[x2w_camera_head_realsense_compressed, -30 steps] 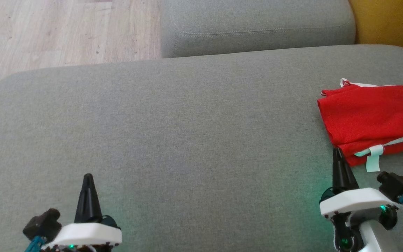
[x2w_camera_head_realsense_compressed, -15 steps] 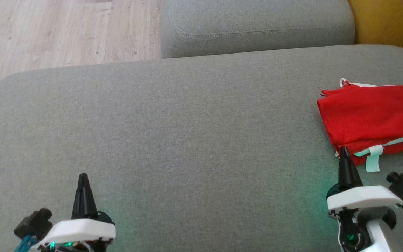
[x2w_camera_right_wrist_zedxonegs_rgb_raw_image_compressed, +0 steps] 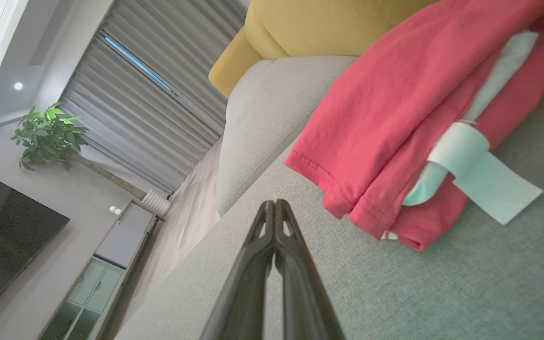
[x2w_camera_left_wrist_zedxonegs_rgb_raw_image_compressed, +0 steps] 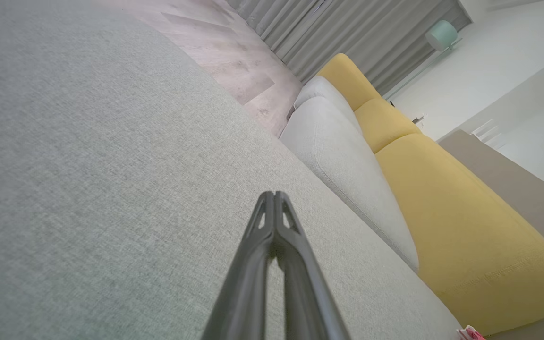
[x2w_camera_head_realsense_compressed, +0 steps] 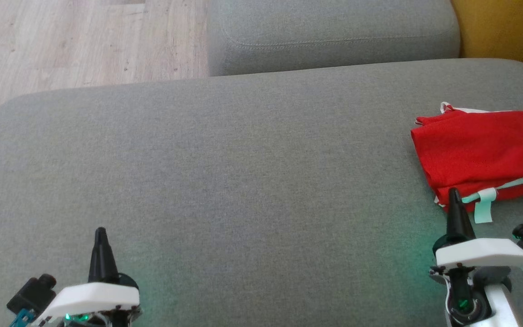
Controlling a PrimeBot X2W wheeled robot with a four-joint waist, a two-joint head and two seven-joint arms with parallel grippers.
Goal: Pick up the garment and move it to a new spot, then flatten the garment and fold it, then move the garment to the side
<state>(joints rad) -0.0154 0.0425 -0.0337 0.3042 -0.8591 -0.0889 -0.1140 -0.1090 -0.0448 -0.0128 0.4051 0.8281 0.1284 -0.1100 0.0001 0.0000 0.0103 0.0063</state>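
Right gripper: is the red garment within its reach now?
Probably yes: the right gripper sits by the near corner of the red garment, nothing between them; its jaws are shut and would need opening.

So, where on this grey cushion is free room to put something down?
The grey seat cushion is bare from its left edge to the folded red garment, and from the back cushion down to the left gripper. It is crowded at the right edge, where the right gripper stands close by the garment's near corner.
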